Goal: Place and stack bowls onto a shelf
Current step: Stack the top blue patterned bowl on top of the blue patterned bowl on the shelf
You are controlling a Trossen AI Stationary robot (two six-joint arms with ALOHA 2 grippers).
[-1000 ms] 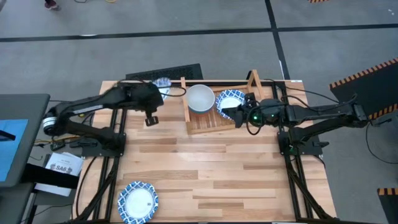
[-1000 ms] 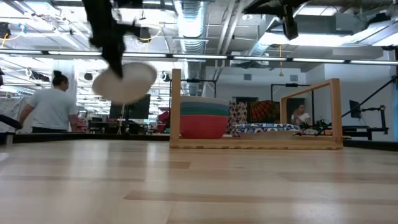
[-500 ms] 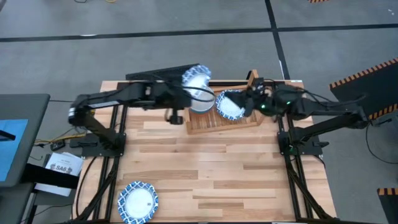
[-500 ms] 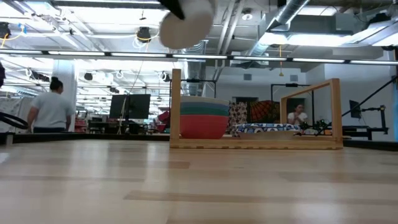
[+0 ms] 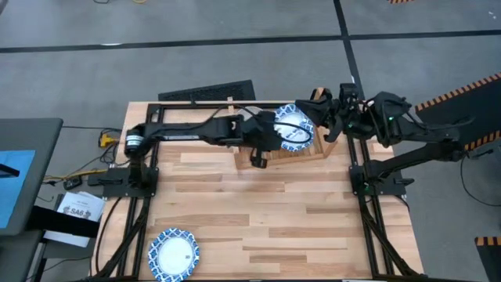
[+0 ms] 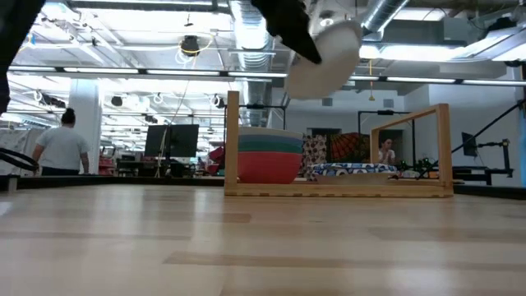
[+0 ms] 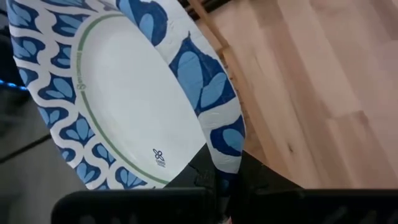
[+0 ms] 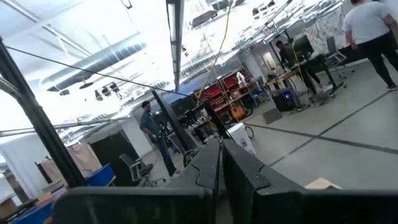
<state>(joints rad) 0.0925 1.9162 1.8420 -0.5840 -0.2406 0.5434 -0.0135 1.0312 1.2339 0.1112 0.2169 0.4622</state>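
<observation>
Near left counter: one patterned plate lying flat. Left gripper clenched on rim of second patterned plate, held tilted above shelf. Shelf's left side: stacked bowls. Right gripper fingers pressed together, empty, beside shelf's far right corner.
</observation>
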